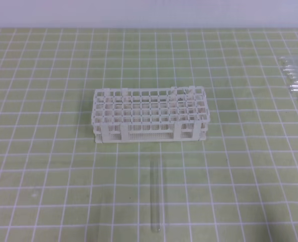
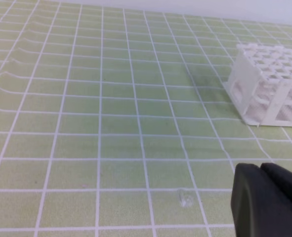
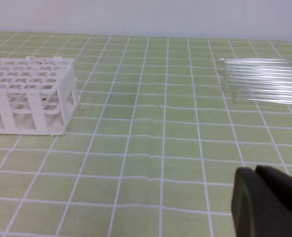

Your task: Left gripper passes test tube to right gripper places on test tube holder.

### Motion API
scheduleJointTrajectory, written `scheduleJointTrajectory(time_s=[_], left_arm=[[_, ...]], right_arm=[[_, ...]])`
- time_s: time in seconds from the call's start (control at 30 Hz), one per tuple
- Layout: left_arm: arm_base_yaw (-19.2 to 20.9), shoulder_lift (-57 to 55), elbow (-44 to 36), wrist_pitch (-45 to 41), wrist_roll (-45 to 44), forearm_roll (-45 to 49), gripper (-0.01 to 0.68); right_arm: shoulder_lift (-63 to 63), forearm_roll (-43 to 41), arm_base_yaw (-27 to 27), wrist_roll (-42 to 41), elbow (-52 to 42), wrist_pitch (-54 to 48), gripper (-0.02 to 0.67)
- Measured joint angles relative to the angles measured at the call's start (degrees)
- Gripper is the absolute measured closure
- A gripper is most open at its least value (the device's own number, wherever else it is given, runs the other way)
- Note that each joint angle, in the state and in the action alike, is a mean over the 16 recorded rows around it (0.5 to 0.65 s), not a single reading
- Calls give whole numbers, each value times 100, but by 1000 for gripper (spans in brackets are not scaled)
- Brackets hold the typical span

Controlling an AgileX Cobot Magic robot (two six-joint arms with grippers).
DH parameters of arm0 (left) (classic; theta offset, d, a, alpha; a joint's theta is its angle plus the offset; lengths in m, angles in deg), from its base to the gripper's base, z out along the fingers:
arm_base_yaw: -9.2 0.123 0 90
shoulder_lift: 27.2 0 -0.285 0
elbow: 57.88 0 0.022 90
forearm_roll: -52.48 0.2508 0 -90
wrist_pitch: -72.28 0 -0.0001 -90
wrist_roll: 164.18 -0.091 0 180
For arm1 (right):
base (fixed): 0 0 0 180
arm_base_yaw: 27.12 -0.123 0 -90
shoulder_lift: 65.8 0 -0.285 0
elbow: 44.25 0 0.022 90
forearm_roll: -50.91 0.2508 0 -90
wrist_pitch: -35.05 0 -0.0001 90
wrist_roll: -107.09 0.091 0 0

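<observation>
On the table (image 1: 48, 166) before the test tube holder (image 1: 150, 117) lies the test tube (image 1: 155, 196), light, slick, breakable glass. Best pinched gently mid-length. The left gripper (image 2: 264, 197) and right gripper (image 3: 264, 200) both have jaws pressed together, empty.

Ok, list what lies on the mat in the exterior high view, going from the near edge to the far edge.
Single test tube lying near the front edge → white test tube holder in the middle → bunch of clear tubes at the far right edge.

Bright even light, faint shadows, soft low-resolution blur, wrist views' near fingers (image 2: 267, 200) unfocused
</observation>
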Motion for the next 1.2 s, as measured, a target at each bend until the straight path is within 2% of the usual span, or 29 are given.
scheduleJointTrajectory(time_s=[0.57,0.83,0.97,1.2], left_arm=[[0,0,-5,63,1,-79,676],[0,0,-5,475,33,-629,676],[0,-9,0,878,179,-1274,676],[0,-9,5,1537,448,-2380,676]], right_arm=[[0,0,0,0,0,0,670],[0,104,0,3,0,118,671],[0,714,0,8,0,424,671],[0,2425,0,16,0,1155,671]])
